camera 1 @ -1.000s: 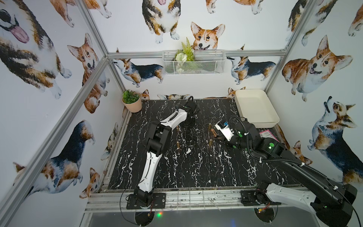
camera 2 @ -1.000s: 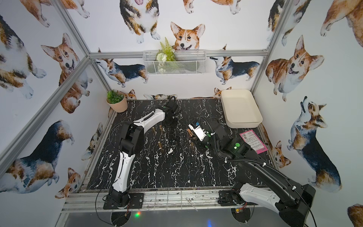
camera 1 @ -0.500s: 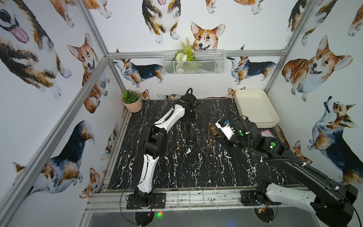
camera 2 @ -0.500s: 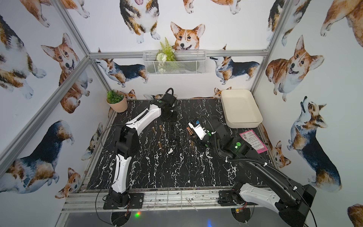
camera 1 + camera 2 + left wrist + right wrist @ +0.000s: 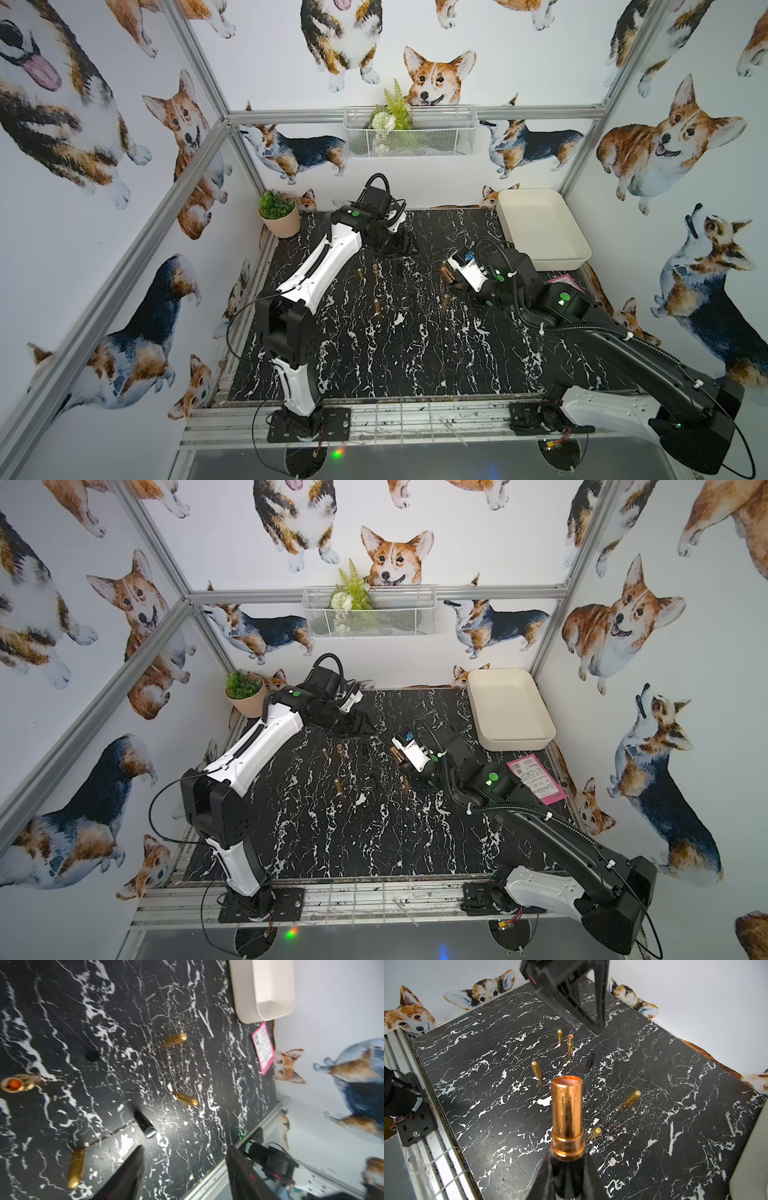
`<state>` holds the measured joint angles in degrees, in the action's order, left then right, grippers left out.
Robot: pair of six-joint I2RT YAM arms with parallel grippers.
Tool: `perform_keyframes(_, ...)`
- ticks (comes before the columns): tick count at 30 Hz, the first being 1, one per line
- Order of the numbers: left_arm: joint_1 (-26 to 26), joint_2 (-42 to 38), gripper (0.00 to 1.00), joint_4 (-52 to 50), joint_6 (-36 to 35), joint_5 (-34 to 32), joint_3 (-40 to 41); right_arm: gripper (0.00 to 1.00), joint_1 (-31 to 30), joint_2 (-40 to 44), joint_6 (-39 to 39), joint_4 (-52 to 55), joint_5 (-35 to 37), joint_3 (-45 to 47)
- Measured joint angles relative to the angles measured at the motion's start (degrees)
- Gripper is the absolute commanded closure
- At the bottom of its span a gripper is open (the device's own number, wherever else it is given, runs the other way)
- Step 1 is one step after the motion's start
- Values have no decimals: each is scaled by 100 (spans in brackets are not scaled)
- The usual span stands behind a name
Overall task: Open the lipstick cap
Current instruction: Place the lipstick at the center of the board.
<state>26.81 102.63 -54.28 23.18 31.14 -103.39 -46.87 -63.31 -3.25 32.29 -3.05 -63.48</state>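
My right gripper (image 5: pixel 566 1157) is shut on the black base of a lipstick (image 5: pixel 566 1109) and holds it above the table. The copper inner tube is bare, with no cap on it. In both top views this lipstick (image 5: pixel 446 272) is right of the table's middle. A black cap (image 5: pixel 144 1123) stands upright on the marble. Another black piece (image 5: pixel 590 1059) stands near it. My left gripper (image 5: pixel 186 1147) is open and empty, and it hangs over the back of the table (image 5: pixel 405 254).
An uncapped gold lipstick (image 5: pixel 375 270) stands left of centre. Several gold caps (image 5: pixel 536 1070) are scattered on the marble. A white tray (image 5: pixel 582 253) sits at the back right, with a pink card (image 5: pixel 536 779) in front of it. A potted plant (image 5: pixel 282 224) stands at the back left.
The left gripper's jaws have spread wider. Its elbow has swung out to the front left while the gripper stays at the back. The right gripper has barely moved with the lipstick.
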Motion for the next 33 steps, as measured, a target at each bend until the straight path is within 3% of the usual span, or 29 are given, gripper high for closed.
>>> perform_keyframes(10,96,-708,41,212,238,1209,328,100,0,-387,57,-186,-195,-42)
perform_keyframes(22,564,-708,44,208,254,1349,481,100,2,-557,160,-293,-302,-118)
perform_keyframes(33,754,-625,61,173,249,1346,450,100,0,-723,155,-328,-299,-173)
